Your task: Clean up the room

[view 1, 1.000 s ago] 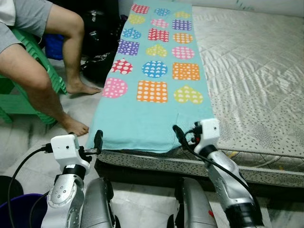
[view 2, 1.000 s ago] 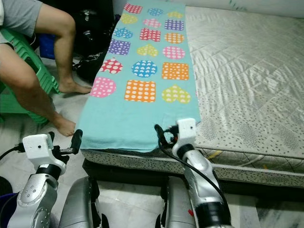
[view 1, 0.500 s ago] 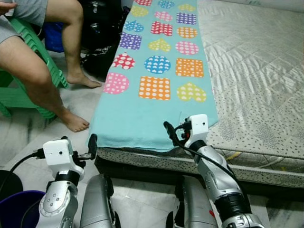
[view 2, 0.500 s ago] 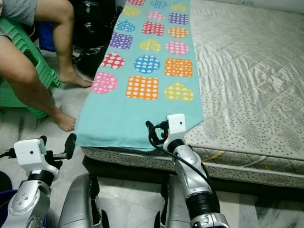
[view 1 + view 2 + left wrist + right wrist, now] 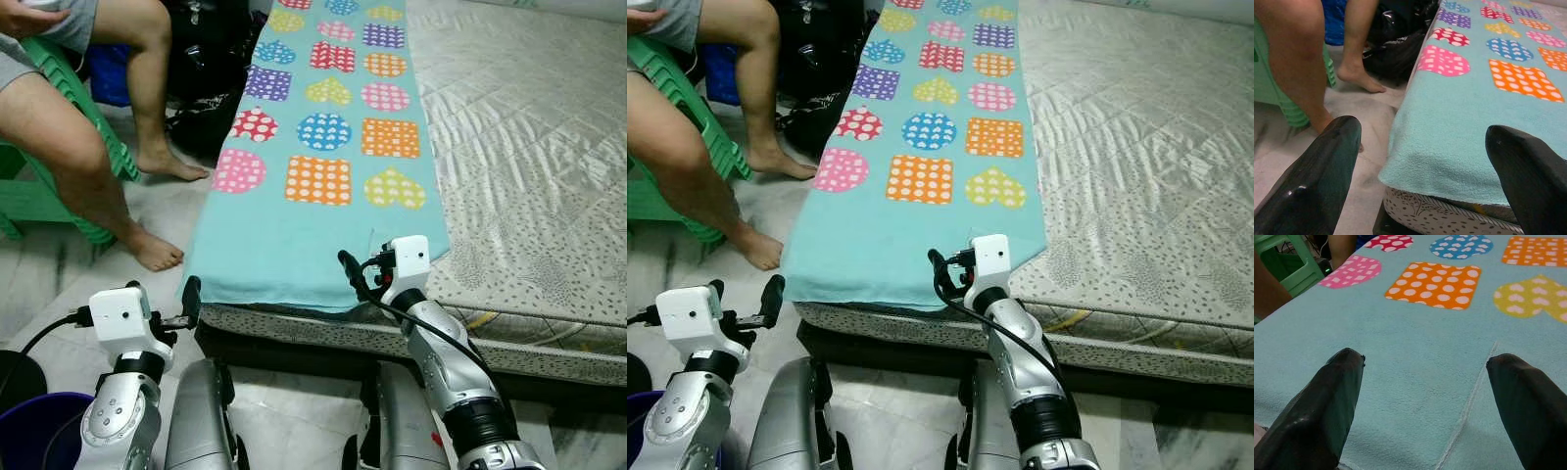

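Lower left corner of the left eye view: rim of a purple bucket [image 5: 24, 429], contents hidden. Beside it, at the left edge, a sliver of something black and round, perhaps another container; too little visible to tell.

Centre frame: a turquoise blanket [image 5: 313, 147] printed with dotted hearts, squares and circles, spread flat along the left side of a grey quilted mattress [image 5: 529, 127], its near hem hanging just over the mattress edge. No readable writing or labels anywhere.

Lower centre: right gripper [image 5: 355, 279] over the blanket's near hem, fingers spread wide, holding nothing. Lower left: left gripper [image 5: 190, 300] just off the blanket's near left corner, over the floor, likewise spread wide and empty.

Upper left: a person's bare legs [image 5: 108, 147] beside a green plastic chair [image 5: 59, 196], with a black bag [image 5: 211, 88] between the legs and the mattress.

Left wrist view: blanket corner and fleecy hem up close, patterned mattress side beneath it, a foot on the pale floor [image 5: 1352, 117]. Right wrist view: a stitched seam line [image 5: 1469, 406] running through the turquoise cloth between the two black fingers [image 5: 1327, 406], and the orange square and yellow heart beyond.
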### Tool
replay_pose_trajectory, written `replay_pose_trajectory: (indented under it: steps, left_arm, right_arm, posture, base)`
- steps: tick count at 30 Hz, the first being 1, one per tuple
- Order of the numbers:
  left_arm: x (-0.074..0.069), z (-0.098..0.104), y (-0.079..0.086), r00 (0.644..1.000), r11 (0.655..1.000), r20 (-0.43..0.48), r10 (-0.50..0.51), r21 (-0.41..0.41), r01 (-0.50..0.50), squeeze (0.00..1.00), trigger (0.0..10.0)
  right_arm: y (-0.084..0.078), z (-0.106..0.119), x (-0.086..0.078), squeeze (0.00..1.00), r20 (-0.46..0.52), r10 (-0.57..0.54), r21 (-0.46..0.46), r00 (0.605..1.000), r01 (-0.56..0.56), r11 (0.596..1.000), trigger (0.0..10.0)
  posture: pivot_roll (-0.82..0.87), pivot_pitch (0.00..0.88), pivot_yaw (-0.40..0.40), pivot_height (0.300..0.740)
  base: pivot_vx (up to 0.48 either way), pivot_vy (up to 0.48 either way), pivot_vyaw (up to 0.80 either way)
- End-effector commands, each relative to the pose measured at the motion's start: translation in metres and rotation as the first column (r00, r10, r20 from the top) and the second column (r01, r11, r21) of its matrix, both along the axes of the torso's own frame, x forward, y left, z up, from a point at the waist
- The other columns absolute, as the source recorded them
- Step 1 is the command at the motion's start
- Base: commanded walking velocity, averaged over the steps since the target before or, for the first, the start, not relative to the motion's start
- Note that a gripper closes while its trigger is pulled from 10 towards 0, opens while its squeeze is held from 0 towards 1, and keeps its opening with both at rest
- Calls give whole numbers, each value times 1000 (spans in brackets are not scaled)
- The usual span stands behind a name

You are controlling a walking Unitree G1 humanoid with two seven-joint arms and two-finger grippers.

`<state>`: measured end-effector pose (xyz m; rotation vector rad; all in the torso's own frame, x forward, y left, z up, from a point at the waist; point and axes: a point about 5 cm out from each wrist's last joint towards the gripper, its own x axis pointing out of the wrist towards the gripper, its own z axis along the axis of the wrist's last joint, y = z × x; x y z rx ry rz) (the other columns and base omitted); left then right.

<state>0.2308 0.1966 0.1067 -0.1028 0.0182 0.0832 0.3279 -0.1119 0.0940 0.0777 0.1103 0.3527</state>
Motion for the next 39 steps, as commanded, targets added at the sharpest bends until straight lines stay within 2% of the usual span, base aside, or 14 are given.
replay_pose_trajectory:
  steps: [1, 6, 7, 8, 10, 16, 20, 23, 27, 33, 39]
  left_arm:
    - [-2, 0, 1, 1000, 1000, -7, 5, 0, -5, 0, 10000]
    - [-3, 1, 0, 1000, 1000, -9, 4, 0, -4, 0, 10000]
    - [-8, 4, -2, 1000, 1000, -11, 5, 5, -5, 0, 10000]
    - [-8, 4, -2, 1000, 1000, -11, 5, 5, -5, 0, 10000]
    - [-13, 8, -5, 1000, 1000, -11, 7, 9, -6, 0, 10000]
    - [-14, 10, -6, 1000, 1000, -4, 9, 10, -9, 0, 10000]
    - [-16, 11, -5, 1000, 1000, -3, 16, 12, -16, 0, 10000]
    - [-21, 12, -3, 1000, 999, -9, 29, 19, -29, 0, 10000]
    - [-27, 16, 0, 999, 999, -18, 43, 30, -42, 0, 10000]
    - [-29, 18, 2, 999, 998, -19, 51, 38, -50, 0, 10000]
    - [-28, 19, 2, 998, 998, -16, 55, 38, -55, 0, 10000]
  right_arm:
    - [-2, -1, 0, 0, -1, -4, -7, 1000, 4, 1000, 10000]
    - [0, -3, 2, 0, -5, -2, -10, 1000, 2, 1000, 10000]
    - [10, -5, 12, 0, -33, -47, 3, 998, 47, 999, 10000]
    - [10, -5, 12, 0, -33, -47, 3, 998, 47, 999, 10000]
    - [25, -7, 22, 0, -70, -91, 15, 993, 92, 996, 10000]
    - [39, -12, 20, 0, -101, -63, -15, 993, 61, 998, 10000]
    - [43, -15, 18, 0, -116, -54, -46, 992, 49, 998, 10000]
    - [48, -21, 18, 0, -131, -86, -127, 988, 69, 990, 10000]
    - [57, -17, 22, 0, -116, -132, -180, 985, 110, 978, 10000]
    - [54, -14, 26, 0, -103, -167, -216, 981, 142, 966, 10000]
    - [37, 0, 36, 0, -38, -232, -186, 972, 221, 957, 10000]
  posture:
    - [133, 179, -63, 541]
    - [144, 185, -65, 541]
    - [201, 230, -77, 541]
    - [201, 230, -77, 541]
    - [199, 227, -77, 541]
    - [209, 227, -83, 541]
    - [220, 230, -86, 541]
    - [246, 241, -89, 541]
    - [270, 258, -86, 541]
    - [281, 265, -85, 541]
    - [273, 266, -87, 541]
  base:
    - [0, 0, 0]
    - [0, 0, 0]
    - [0, 0, 0]
    - [0, 0, 0]
    - [0, 0, 0]
    - [0, 0, 0]
    - [0, 0, 0]
    - [0, 0, 0]
    - [0, 0, 0]
    - [0, 0, 0]
    - [0, 0, 0]
